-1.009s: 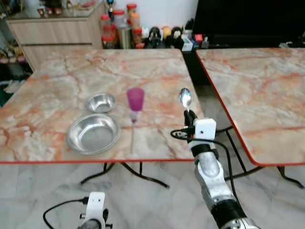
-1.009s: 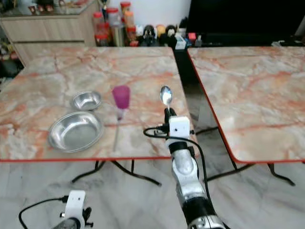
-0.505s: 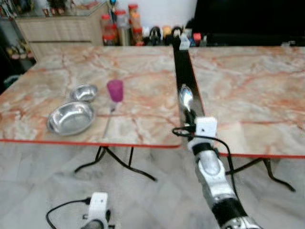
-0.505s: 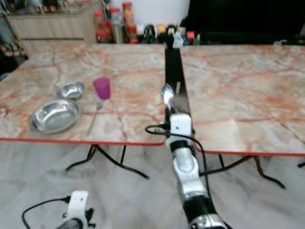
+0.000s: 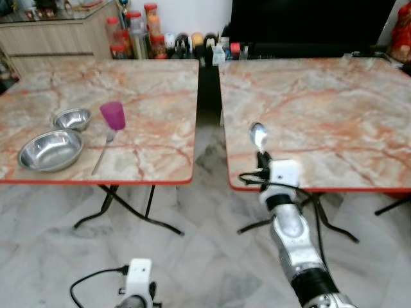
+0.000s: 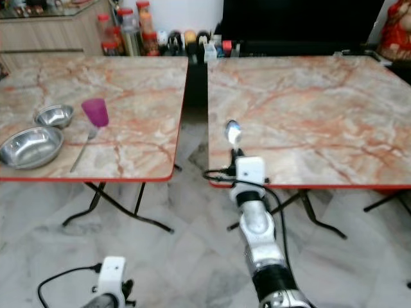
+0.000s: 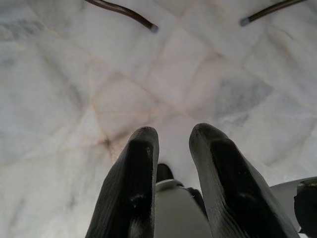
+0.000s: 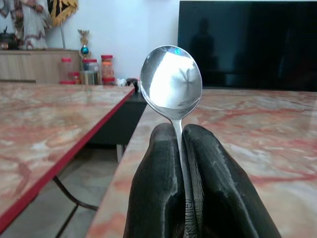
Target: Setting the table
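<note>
View shift: the camera has swung toward the robot's right since one second ago; the whole scene slid left in the head views, so this reads as the robot turning, not the things moving.
Right gripper [image 5: 259,149]: raised in front of the body, over the near edge of the right tabletop [image 5: 334,102]; earlier it was over the near right corner of the left tabletop [image 5: 148,96].
Fingers, right: pressed together on the handle of the spoon [image 8: 171,79]; the grip looks the same as in the earlier frames.
Spoon: upright, bowl uppermost, handle visible between the fingers.
Left gripper [image 7: 171,148]: hangs low, pointing at the marble floor [image 7: 64,89]; fingers a narrow gap apart, holding nothing.
Left tabletop contents: large steel bowl [image 5: 50,149], small steel bowl [image 5: 71,118] just behind it, purple cup [image 5: 112,115], fork [image 5: 103,153] lying in front of the cup. Arrangement among them unchanged from earlier frames.
Meaning for task: judged, the spoon is being carried away from the existing place setting toward the right tabletop; whether it will be laid there cannot be told.
Progress: spoon not yet set down.
Risk: the thin handle could slip or tilt in the grip as the robot turns.
</note>
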Robot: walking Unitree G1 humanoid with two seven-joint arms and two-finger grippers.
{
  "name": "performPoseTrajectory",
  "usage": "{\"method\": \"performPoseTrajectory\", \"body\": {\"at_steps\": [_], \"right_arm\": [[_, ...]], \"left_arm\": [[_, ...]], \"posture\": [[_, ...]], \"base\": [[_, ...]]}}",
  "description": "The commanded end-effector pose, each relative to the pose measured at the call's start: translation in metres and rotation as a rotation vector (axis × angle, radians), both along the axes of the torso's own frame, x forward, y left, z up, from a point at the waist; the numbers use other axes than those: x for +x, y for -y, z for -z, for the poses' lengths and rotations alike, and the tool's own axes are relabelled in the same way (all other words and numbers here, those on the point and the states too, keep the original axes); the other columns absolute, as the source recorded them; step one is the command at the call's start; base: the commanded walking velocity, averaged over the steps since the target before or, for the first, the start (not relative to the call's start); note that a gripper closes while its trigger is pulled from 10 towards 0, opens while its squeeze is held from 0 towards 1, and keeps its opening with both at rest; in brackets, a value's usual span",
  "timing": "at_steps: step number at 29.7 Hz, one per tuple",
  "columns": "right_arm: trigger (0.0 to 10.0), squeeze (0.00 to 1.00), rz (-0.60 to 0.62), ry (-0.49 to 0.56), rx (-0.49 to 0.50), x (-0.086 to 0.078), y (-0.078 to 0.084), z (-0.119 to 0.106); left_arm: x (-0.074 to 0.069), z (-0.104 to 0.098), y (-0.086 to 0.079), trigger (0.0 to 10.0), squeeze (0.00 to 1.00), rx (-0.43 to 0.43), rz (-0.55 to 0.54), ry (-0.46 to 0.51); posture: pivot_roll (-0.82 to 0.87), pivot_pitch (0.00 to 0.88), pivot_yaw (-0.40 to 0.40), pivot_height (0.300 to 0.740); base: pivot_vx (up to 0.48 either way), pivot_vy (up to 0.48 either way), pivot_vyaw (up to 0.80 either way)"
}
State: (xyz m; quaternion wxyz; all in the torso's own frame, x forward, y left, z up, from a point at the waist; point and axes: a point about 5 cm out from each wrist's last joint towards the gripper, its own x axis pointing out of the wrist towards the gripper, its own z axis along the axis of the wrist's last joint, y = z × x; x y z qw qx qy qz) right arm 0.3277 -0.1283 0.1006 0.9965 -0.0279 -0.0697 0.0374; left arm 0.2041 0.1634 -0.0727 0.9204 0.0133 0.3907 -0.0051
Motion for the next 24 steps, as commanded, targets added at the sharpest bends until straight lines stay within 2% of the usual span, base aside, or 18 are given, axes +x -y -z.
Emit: {"method": "performPoseTrajectory", "body": {"at_steps": [1,11,24], "right_arm": [[10.0,0.00,-0.020,0.021,0.005,0.0026,-0.0073,-0.0067],[10.0,0.00,-0.011,0.017,0.012,0.0024,-0.0063,-0.0065],[10.0,0.00,-0.006,0.010,0.017,0.0038,-0.0058,-0.0064]], "left_arm": [[-0.0008,0.0000,-0.0083,10.0,0.00,0.018,-0.010,-0.005],[0.0004,-0.0007,-0.0075,10.0,0.00,0.016,-0.004,0.001],[0.0036,-0.0028,-0.0063,10.0,0.00,-0.019,-0.022,0.020]], "posture": [[-0.02,0.000,0.004,0.740],[-0.02,0.000,0.005,0.740],[-0.02,0.000,0.003,0.740]], "base": [[0.000,-0.326,0.00],[0.000,-0.322,0.00],[0.000,0.000,0.00]]}}
